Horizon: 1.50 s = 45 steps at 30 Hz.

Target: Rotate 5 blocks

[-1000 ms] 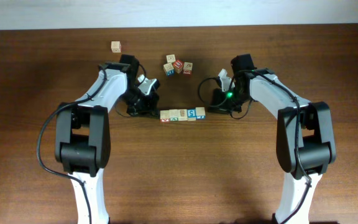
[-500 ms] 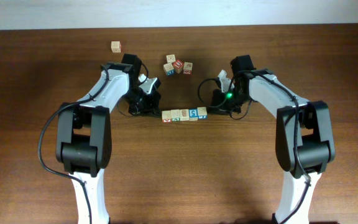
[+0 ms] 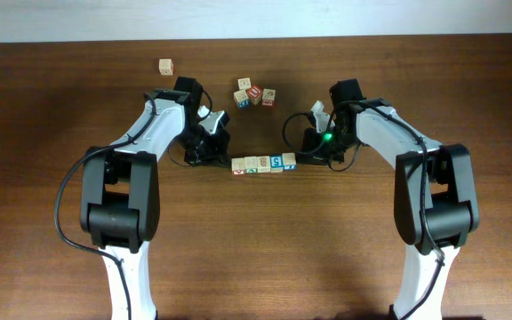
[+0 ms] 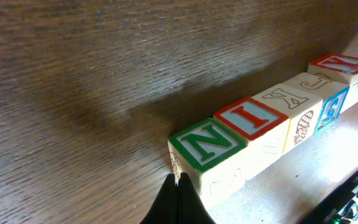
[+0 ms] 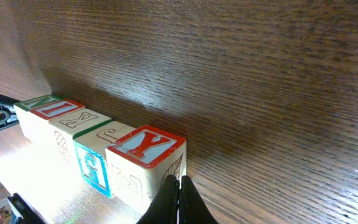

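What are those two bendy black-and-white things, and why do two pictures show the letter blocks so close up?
Those are two robot arms at a wooden table. The top picture comes from a camera above. The other two come from little cameras on each arm's wrist, so everything looks near. In the middle lies a row of five letter blocks, side by side. The left claw is at the end with the green N block; the right claw is at the end with the red Y block. Both claws are shut and hold nothing. Farther back sit four more blocks in a bunch and one pale block alone.
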Each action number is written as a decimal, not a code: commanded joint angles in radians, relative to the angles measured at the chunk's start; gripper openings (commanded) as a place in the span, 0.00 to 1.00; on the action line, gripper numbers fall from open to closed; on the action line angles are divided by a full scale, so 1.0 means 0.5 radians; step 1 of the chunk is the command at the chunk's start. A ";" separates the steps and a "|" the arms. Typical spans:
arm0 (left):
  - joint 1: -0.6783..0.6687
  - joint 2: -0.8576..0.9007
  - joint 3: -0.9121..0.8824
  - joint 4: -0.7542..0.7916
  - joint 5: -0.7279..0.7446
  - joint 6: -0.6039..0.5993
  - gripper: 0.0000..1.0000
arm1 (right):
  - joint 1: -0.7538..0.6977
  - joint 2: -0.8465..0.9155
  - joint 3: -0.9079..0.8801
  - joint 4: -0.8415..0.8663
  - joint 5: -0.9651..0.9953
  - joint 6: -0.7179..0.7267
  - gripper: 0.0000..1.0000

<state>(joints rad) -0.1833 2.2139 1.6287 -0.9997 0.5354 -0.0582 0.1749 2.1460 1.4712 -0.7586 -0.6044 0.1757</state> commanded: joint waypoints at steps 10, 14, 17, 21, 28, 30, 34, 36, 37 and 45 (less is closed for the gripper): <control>-0.011 -0.042 0.035 -0.006 0.052 -0.122 0.00 | -0.030 0.020 -0.018 -0.057 -0.089 -0.116 0.04; -0.013 -0.042 0.035 -0.007 0.053 -0.122 0.00 | -0.080 0.020 -0.018 -0.063 -0.146 -0.159 0.04; -0.013 -0.042 0.035 -0.007 0.052 -0.122 0.00 | -0.143 0.032 -0.018 -0.060 -0.277 -0.240 0.04; -0.013 -0.042 0.035 -0.007 0.053 -0.122 0.00 | -0.220 0.140 -0.018 -0.044 -0.511 -0.365 0.04; -0.013 -0.042 0.035 -0.007 0.053 -0.122 0.00 | -0.261 0.274 -0.018 0.037 -0.843 -0.450 0.04; -0.013 -0.042 0.035 -0.008 0.053 -0.123 0.00 | -0.259 0.275 -0.018 0.048 -0.880 -0.458 0.04; -0.013 -0.042 0.035 -0.007 0.053 -0.122 0.00 | -0.259 0.275 -0.018 0.043 -0.882 -0.457 0.04; -0.013 -0.042 0.035 -0.008 0.053 -0.123 0.00 | -0.259 0.275 -0.018 0.044 -0.903 -0.457 0.04; -0.013 -0.042 0.035 -0.007 0.053 -0.123 0.00 | -0.257 0.275 -0.018 0.044 -0.902 -0.457 0.04; -0.013 -0.042 0.035 -0.007 0.053 -0.122 0.00 | -0.195 0.277 -0.018 0.047 -0.862 -0.455 0.04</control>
<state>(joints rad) -0.1841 2.2139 1.6287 -1.0019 0.5434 -0.1143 0.0570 2.2780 1.4677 -0.7353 -1.0225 -0.0357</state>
